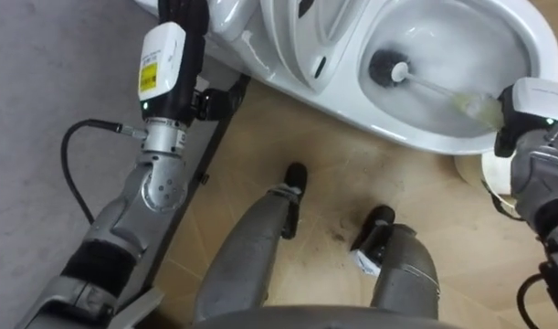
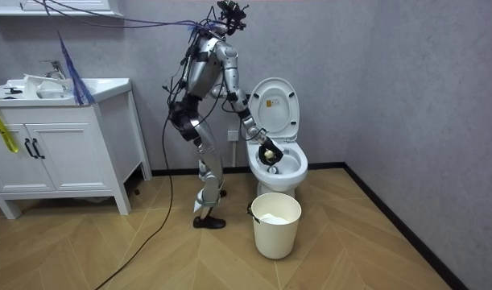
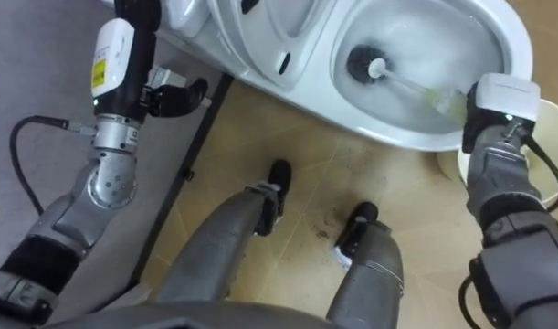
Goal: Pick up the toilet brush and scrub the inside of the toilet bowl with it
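Toilet bowl (image 1: 402,137) holds brush (image 1: 423,83) head; right hand (image 1: 510,117) grips handle at rim.

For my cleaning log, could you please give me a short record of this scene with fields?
stance: robot stands at the toilet, leaning over it
toilet: lid raised, bowl open
toilet brush: dark head down in the bowl, handle slanting up to the right hand
right hand: at the bowl's rim, holding the brush handle
bucket: cream, on the floor in front of the toilet
cabinet: white, at the room view's left
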